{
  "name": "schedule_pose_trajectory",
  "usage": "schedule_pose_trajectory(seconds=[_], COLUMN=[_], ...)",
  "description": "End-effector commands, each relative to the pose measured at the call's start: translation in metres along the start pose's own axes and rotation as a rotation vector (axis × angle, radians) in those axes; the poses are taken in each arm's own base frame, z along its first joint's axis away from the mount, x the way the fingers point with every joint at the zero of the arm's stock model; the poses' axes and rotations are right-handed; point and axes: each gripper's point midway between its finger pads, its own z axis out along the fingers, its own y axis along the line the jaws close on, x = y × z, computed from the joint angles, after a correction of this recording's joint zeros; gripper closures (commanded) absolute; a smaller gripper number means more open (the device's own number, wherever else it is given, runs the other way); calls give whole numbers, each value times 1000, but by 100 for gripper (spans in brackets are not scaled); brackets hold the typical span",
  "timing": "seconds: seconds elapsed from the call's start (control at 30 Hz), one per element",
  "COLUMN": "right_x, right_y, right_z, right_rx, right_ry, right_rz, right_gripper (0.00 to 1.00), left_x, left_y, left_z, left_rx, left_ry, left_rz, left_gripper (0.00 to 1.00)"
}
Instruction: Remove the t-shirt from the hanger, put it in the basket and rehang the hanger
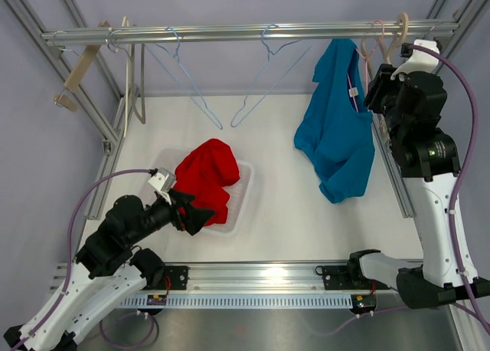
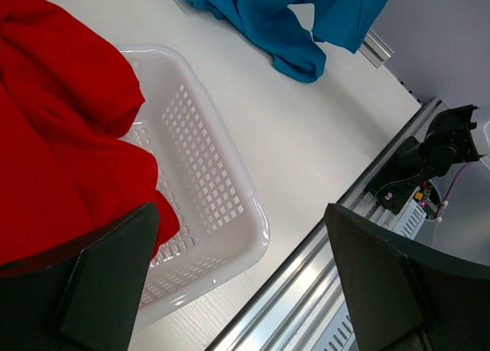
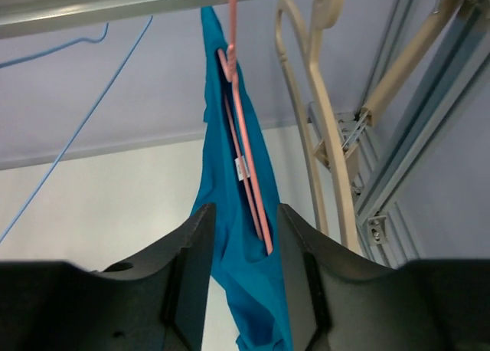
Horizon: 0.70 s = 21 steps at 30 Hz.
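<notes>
Right wrist view: right gripper (image 3: 245, 213), fingers narrowly apart, grip impossible to tell; blue t-shirt (image 3: 218, 152) between and beyond them, on pink hanger (image 3: 243, 136) at upper centre under rail (image 3: 115, 6); left gripper (image 2: 239, 213) spread wide, empty, at white basket (image 2: 222, 190) of red cloth (image 2: 61, 121).

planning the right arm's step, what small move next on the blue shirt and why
Probably ease the right arm's fingers forward onto the blue t-shirt: it hangs on the thin pink hanger, framed in their gap, apparently not gripped yet.
</notes>
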Motion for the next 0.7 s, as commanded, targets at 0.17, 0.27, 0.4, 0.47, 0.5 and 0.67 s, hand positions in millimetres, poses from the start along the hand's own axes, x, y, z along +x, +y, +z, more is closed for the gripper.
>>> schedule_pose_trajectory(seconds=[0.17,0.27,0.4,0.47,0.5,0.67], right_x=[32,37,42,42,45,55], right_y=[-14,-15,-13,-10,-8,1], right_z=[48,57,62,63,64,72], right_rx=[59,56,44,25,15,-24], right_ry=[113,124,129,125,129,153], right_rz=[-34,-39,-55,-49,-48,-40], right_gripper=[49,53,57,62,63,70], left_x=[-16,-15,-14,-14,-14,-13], left_y=[-8,-8,-7,-7,-6,-6], left_z=[-4,-3,-2,-1,-1,0], left_rx=[24,25,23,20,19,18], left_ry=[-45,-38,-37,-33,-30,-28], left_rz=[17,14,10,7,6,1], left_gripper=[4,4,5,5,5,5])
